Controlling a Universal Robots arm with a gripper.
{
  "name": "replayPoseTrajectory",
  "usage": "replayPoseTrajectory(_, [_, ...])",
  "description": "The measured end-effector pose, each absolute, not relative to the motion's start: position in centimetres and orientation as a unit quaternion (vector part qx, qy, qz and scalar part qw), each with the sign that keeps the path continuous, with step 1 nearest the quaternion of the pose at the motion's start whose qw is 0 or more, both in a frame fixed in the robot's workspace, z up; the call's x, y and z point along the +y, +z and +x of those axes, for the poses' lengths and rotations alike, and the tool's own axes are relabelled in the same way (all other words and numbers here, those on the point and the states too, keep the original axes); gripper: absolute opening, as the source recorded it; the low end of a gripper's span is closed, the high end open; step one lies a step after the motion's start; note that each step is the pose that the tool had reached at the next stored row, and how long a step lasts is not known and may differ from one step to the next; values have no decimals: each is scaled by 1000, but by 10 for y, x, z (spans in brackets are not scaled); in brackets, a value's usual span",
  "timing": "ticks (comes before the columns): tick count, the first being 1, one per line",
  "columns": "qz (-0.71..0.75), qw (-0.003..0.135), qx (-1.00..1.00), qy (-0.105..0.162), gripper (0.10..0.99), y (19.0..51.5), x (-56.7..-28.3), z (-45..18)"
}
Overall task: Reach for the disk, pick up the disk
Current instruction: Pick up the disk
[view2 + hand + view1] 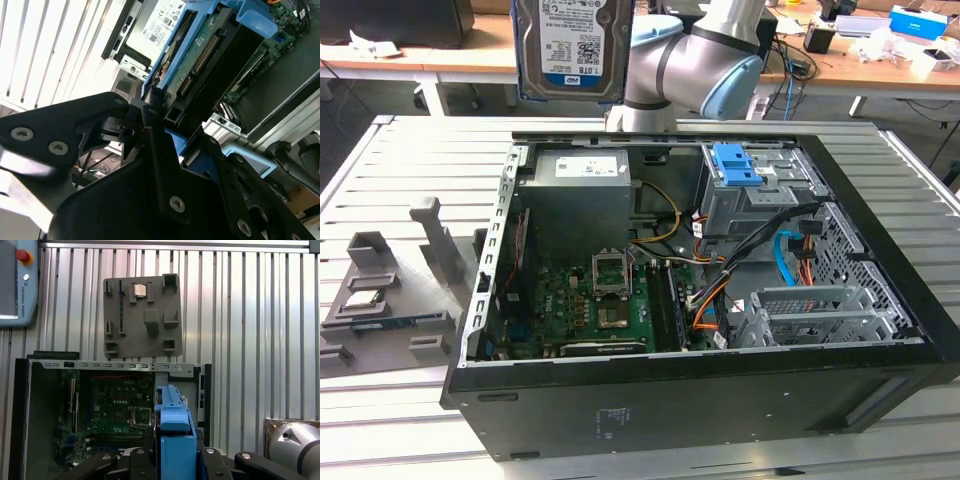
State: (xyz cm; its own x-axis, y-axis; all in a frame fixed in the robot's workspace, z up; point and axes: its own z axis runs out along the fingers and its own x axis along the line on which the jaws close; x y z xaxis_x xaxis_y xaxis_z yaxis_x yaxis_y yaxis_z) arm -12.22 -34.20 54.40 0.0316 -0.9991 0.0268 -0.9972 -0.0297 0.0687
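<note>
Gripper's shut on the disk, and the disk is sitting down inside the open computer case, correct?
Not quite. The gripper is shut on the disk, but the disk is not inside the computer case: it hangs in the air above it, clear of the case's rim. The exterior view shows this.

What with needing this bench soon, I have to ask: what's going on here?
The robot arm's gripper is shut on the disk, holding it in the air above the open computer case. So the disk is picked up. A grey tray lies on the slatted table at the exterior view's left.
</note>
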Motion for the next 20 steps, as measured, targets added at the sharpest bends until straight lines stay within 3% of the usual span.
replayPoseTrajectory(14, [703,33,-711,-16,365,509,-342,-92])
replayPoseTrajectory(20, [699,8,-713,-41,365,509,-343,-90])
